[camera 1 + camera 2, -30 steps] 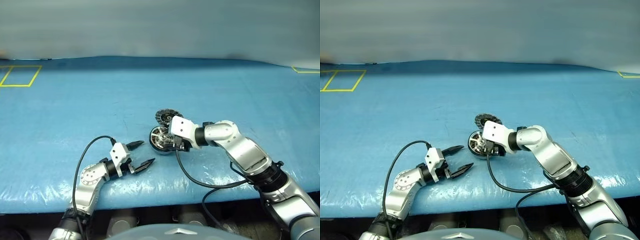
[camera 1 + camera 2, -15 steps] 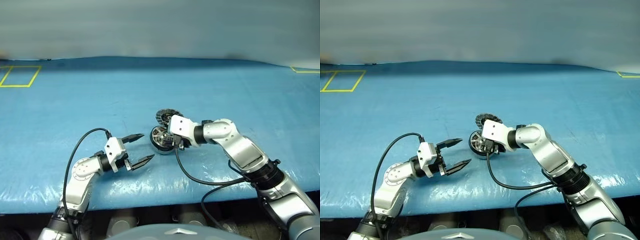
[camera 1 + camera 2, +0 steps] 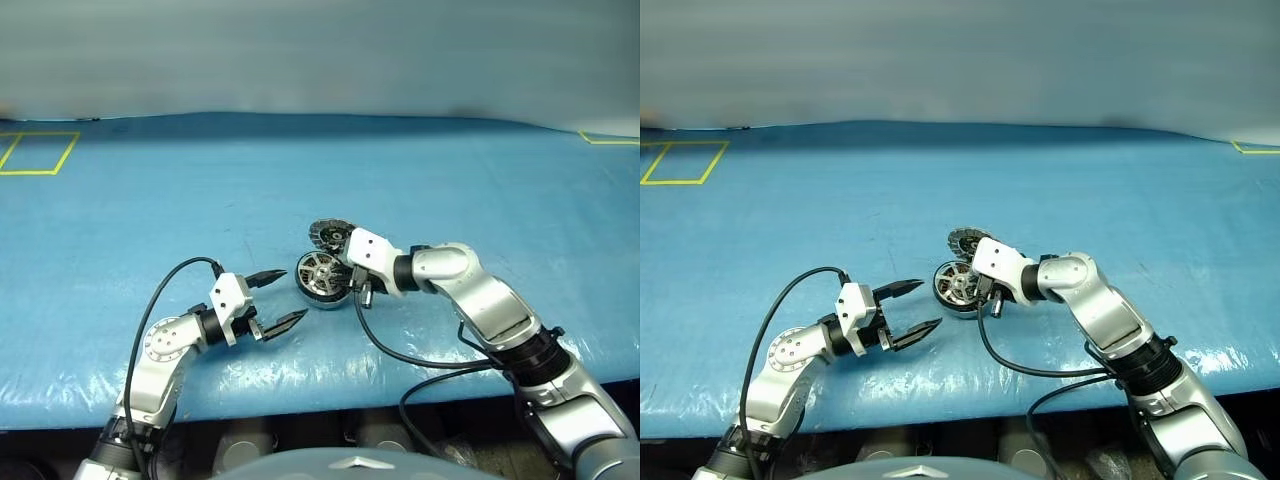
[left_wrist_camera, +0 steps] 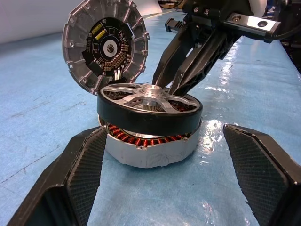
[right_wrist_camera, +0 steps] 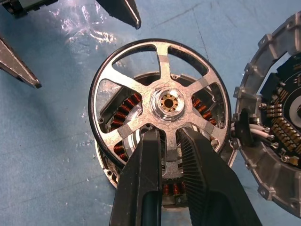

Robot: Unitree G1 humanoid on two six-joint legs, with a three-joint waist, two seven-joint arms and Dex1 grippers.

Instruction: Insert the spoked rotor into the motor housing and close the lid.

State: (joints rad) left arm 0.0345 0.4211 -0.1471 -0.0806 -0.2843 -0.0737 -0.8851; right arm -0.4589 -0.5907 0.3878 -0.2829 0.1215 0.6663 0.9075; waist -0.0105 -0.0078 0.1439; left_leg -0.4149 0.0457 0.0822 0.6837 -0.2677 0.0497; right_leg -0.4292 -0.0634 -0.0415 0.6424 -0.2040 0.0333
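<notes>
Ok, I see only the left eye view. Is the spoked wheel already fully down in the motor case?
Observer: No. The spoked wheel sits high on the motor case; copper coils show under its rim.
Operator: What does the right pincer hold?
Observer: The right pincer pinches one spoke just beside the hub.
Operator: And the lid?
Observer: The lid stands open; its inner face shows a circuit board.

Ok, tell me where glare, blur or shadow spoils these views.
Left eye view: white glare along the blue table cover's near edge. Left wrist view: wet-looking highlights on the cover beside the motor housing; the left gripper's own fingers look soft, the spoked rotor sharp. Right wrist view: the right gripper's fingers hide part of the rotor.
</notes>
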